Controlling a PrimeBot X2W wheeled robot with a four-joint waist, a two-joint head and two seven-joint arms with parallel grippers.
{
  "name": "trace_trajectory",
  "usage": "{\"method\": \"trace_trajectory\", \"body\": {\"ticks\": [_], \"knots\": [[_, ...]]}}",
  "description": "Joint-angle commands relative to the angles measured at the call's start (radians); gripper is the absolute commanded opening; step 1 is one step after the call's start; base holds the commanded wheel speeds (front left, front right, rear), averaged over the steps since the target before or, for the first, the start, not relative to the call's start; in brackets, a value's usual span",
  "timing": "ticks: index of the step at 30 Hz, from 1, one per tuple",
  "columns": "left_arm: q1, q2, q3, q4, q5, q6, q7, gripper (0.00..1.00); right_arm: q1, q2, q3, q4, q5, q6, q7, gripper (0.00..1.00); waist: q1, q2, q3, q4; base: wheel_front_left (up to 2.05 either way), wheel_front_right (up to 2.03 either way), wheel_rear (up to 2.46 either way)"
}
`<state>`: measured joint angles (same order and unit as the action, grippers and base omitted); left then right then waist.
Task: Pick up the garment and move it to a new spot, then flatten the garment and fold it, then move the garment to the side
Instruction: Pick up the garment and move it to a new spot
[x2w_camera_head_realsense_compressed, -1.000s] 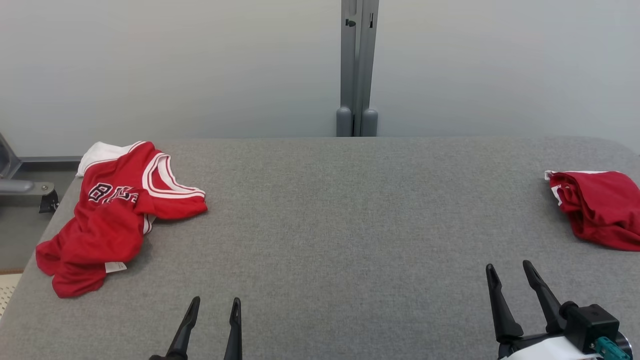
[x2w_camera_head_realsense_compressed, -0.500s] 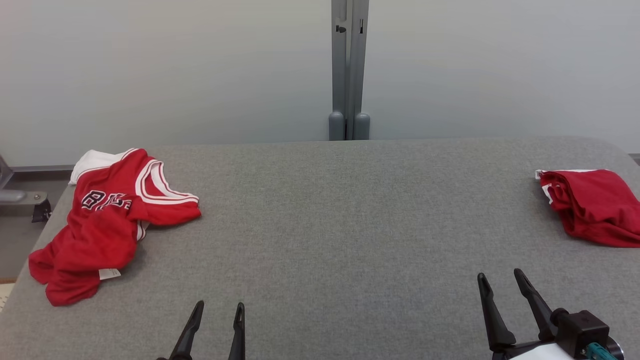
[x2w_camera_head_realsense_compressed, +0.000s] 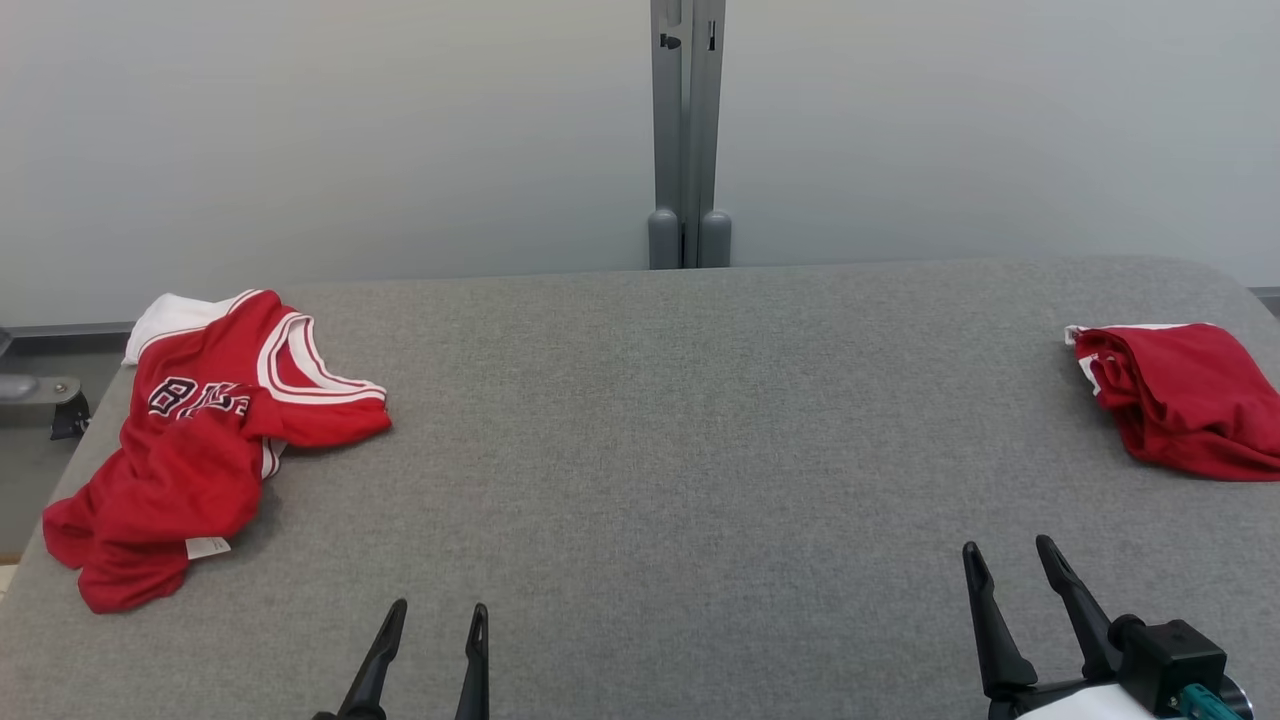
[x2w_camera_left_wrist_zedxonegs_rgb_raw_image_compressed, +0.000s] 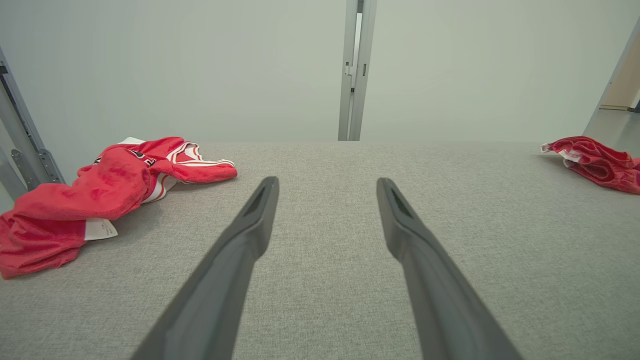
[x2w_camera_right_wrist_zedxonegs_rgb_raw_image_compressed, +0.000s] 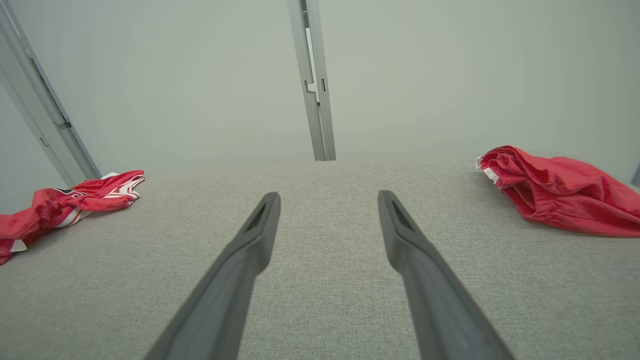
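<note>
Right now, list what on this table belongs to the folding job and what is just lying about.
Job: crumpled red jersey; left gripper and right gripper, both open; grey table.
Lying about: folded red garment at the right edge, likely set aside; grey post behind.

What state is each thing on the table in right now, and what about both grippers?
Jersey: crumpled in a heap at the left end of the table, not held.
Other red garment: folded up at the right end, not held.
Left gripper: open, empty, over bare cloth.
Right gripper: open, empty, over bare cloth.
</note>
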<state>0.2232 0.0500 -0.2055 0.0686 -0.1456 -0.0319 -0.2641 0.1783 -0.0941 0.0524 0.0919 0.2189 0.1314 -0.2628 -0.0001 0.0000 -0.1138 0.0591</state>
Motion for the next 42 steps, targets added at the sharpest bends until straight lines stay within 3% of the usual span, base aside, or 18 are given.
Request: {"method": "trace_trajectory", "body": {"ticks": [1, 19, 34, 42], "knots": [[-0.015, 0.001, 0.005, 0.001, 0.010, -0.001, 0.000, 1.00, -0.008, 0.001, -0.003, 0.000, -0.003, -0.001, -0.003, 1.00, 0.0001, 0.0000, 0.001, 0.000, 0.00, 0.00, 0.00], [-0.054, 0.001, -0.001, 0.028, 0.040, 0.002, 0.000, 1.00, -0.021, 0.011, 0.012, 0.006, -0.009, -0.001, -0.003, 1.00, 0.0001, 0.0000, 0.025, 0.030, 0.00, 0.00, 0.00], [-0.079, 0.001, 0.039, 0.013, 0.050, 0.022, 0.000, 1.00, -0.049, 0.021, 0.033, 0.008, -0.008, -0.001, -0.003, 1.00, 0.0001, 0.0000, 0.075, 0.311, 0.00, 0.00, 0.00], [-0.081, 0.001, 0.058, 0.001, 0.047, 0.022, 0.000, 1.00, -0.065, 0.025, 0.039, 0.007, -0.010, -0.001, -0.003, 1.00, 0.0001, 0.0000, 0.083, 0.402, 0.00, 0.00, 0.00]]}}
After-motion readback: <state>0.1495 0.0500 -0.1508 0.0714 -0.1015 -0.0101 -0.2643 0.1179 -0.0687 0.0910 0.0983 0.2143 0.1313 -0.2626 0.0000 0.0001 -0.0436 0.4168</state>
